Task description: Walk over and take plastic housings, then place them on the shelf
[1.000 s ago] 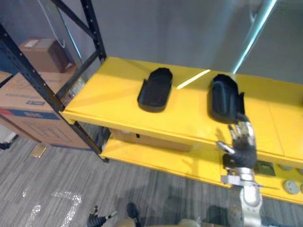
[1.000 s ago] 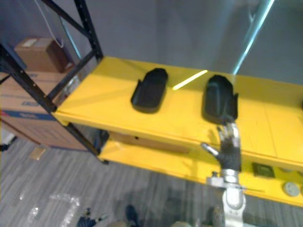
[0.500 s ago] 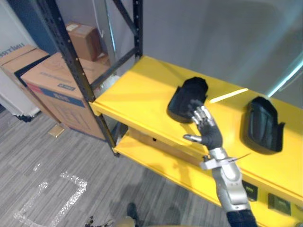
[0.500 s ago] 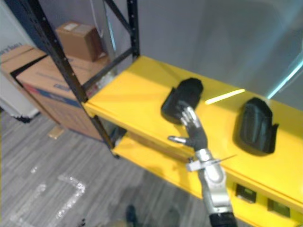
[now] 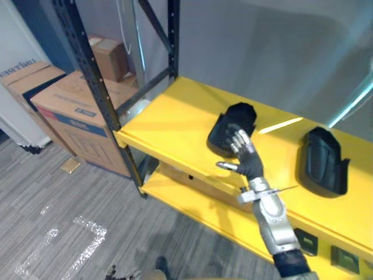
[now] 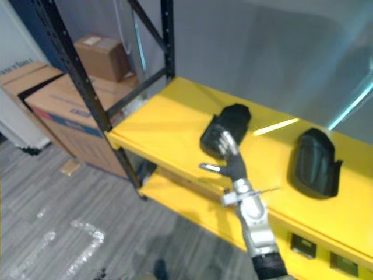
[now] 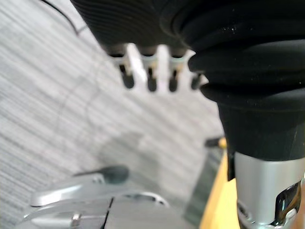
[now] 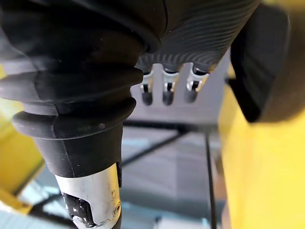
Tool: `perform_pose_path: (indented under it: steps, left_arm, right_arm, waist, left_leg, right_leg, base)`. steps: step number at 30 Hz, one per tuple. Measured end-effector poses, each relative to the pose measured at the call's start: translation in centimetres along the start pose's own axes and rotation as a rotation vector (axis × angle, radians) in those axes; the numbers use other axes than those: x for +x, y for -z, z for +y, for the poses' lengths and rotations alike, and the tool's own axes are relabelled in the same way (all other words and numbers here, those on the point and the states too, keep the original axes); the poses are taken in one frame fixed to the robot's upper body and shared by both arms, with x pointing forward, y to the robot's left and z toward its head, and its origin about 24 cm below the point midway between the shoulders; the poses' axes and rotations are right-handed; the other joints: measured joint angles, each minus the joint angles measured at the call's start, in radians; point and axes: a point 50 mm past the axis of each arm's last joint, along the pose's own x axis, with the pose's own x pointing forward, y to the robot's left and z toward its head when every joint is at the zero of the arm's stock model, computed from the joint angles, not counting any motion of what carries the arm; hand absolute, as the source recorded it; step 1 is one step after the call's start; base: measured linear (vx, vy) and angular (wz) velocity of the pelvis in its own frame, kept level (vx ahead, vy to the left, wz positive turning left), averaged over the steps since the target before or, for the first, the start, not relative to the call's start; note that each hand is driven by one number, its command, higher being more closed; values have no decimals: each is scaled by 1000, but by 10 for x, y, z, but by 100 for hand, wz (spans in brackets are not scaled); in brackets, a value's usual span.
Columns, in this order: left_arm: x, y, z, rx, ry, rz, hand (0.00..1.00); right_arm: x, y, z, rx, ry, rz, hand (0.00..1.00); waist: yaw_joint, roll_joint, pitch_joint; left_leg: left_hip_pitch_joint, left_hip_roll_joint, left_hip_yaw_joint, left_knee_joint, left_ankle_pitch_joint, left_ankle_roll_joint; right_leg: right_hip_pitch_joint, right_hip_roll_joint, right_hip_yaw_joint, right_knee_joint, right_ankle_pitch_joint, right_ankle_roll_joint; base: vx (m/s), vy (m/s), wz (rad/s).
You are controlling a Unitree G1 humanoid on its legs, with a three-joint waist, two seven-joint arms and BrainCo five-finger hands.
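Note:
Two black plastic housings lie on the yellow upper shelf (image 5: 169, 119): one housing (image 5: 234, 119) near the middle, a second housing (image 5: 322, 158) further right. My right hand (image 5: 249, 163) is raised at the front end of the middle housing, open, fingers straight, holding nothing. In the right wrist view its fingers (image 8: 166, 88) reach past a black housing (image 8: 267, 57) over the yellow shelf (image 8: 257, 162). My left hand (image 7: 147, 71) hangs over the grey floor, fingers relaxed and empty.
A black rack upright (image 5: 93, 79) stands at the shelf's left corner. Cardboard boxes (image 5: 67, 108) sit on the floor to the left, with a smaller box (image 5: 108, 55) behind. A lower yellow shelf (image 5: 192, 198) lies beneath. Tape marks (image 5: 81, 239) are on the floor.
The camera has swung, shifting the whole scene. My right hand has moved from the right housing across to the middle one, staying open and empty.

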Motion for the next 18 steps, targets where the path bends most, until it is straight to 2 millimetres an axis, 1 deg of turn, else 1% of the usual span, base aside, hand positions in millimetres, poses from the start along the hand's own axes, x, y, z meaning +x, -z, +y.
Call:
perform_pose_path:
  steps: [1, 2, 3, 4, 5, 6, 7, 8, 9, 10, 11, 13, 14, 15, 16, 17, 18]
  left_arm:
    - [0, 0, 0, 6, 2, -1, 0]
    - [0, 1, -2, 29, 7, 0, 0]
    - [-1, 2, -2, 36, 9, 2, 0]
    - [-1, 5, -3, 43, 11, 12, 0]
    - [-1, 6, -3, 58, 13, 14, 0]
    - [-1, 6, -3, 64, 15, 14, 0]
    - [-1, 5, -3, 77, 25, 9, 0]
    - [0, 3, -4, 78, 33, 4, 0]
    - [1, 1, -4, 80, 41, 0, 0]
    - [1, 1, -4, 82, 49, -2, 0]
    - [2, -2, -5, 88, 63, -8, 0]
    - [4, -5, -7, 91, 83, -15, 0]
    - [6, -8, -10, 113, 108, -12, 0]
    - [7, -9, -11, 121, 117, -10, 0]
    - [8, -11, -13, 129, 133, -2, 0]
    - [10, -15, -17, 137, 154, -7, 0]
    - [11, -19, -20, 149, 167, -16, 0]
  right_arm:
    - [-2, -2, -5, -3, 33, -6, 0]
    - [-7, -6, -16, -13, 105, -19, 0]
    - [-10, -8, -22, -22, 144, -24, 0]
    - [-18, -12, -35, -44, 227, -27, 0]
    - [-27, -14, -49, -63, 310, -23, 0]
    - [-32, -14, -55, -71, 350, -16, 0]
    - [-52, -13, -78, -105, 490, 22, 0]
    - [-60, -13, -86, -115, 540, 37, 0]
    - [-73, -12, -97, -134, 609, 65, 0]
    - [-83, -11, -103, -150, 654, 83, 0]
    - [-108, -12, -117, -185, 762, 122, 0]
    - [-131, -14, -128, -213, 860, 150, 0]
    - [-152, -15, -135, -231, 944, 170, 0]
    - [-159, -15, -136, -238, 966, 179, 0]
    - [-172, -14, -137, -251, 1011, 203, 0]
    - [-186, -12, -137, -265, 1058, 223, 0]
    - [-192, -11, -136, -267, 1084, 233, 0]
  waist:
    - [0, 2, -1]
    - [-4, 6, -3]
    - [-5, 7, -3]
    - [-10, 12, -4]
    - [-29, 12, -5]
    - [-38, 11, -7]
    - [-62, 11, -16]
    - [-69, 12, -15]
    - [-87, 14, -16]
    - [-98, 16, -21]
    - [-124, 24, -29]
    - [-152, 32, -35]
    - [-179, 42, -34]
    - [-189, 45, -33]
    - [-206, 52, -34]
    - [-221, 52, -35]
    - [-222, 47, -32]
  left_leg:
    - [1, 2, 10, 0, 0, -1]
    - [3, 5, 24, 0, -1, -2]
    - [7, 8, 37, 0, -3, -4]
    - [17, 17, 63, 0, -6, -6]
    - [28, 25, 83, 0, -6, -6]
    - [33, 30, 100, 0, -6, -6]
    - [41, 43, 143, 1, -5, -8]
    - [46, 47, 157, 1, -4, -8]
    - [50, 54, 176, 1, -3, -10]
    - [49, 57, 184, 1, -2, -12]
    - [50, 68, 212, 1, 2, -18]
    - [51, 76, 238, 1, 8, -26]
    - [59, 87, 263, 1, 13, -33]
    - [65, 89, 274, 0, 15, -36]
    - [70, 97, 291, 0, 19, -43]
    - [67, 99, 302, 0, 26, -47]
    - [66, 94, 316, 0, 28, -48]
  right_leg:
    - [-4, 1, 10, 0, 0, 0]
    - [-11, 2, 32, 0, 1, 2]
    - [-15, 2, 45, 0, 2, 4]
    - [-22, 6, 73, 1, 9, 15]
    - [-26, 11, 99, 1, 13, 20]
    - [-32, 13, 115, 4, 13, 20]
    - [-57, 21, 160, 9, 14, 20]
    - [-61, 25, 176, 7, 15, 18]
    - [-64, 30, 188, 1, 17, 15]
    - [-71, 32, 196, -1, 17, 15]
    - [-85, 36, 226, -8, 18, 16]
    - [-92, 49, 247, -19, 18, 16]
    - [-94, 59, 261, -30, 18, 16]
    - [-94, 62, 266, -34, 18, 17]
    - [-96, 66, 267, -42, 15, 19]
    - [-104, 65, 268, -48, 0, 25]
    - [-109, 58, 269, -49, -19, 31]
  base:
    - [15, -42, -36]
    - [15, -29, -32]
    - [24, -31, -54]
    - [26, -34, -60]
    - [30, -37, -63]
    - [41, -76, -83]
    - [34, -74, -78]
    - [22, -82, -84]
    - [-5, -53, -46]
    - [-20, -96, -60]
    - [-26, -100, -53]
    - [-48, -116, -57]
    - [-75, -127, -56]
    - [-119, -140, -60]
    - [-174, -128, -49]
    - [-193, -125, -45]
    - [-227, -118, -44]
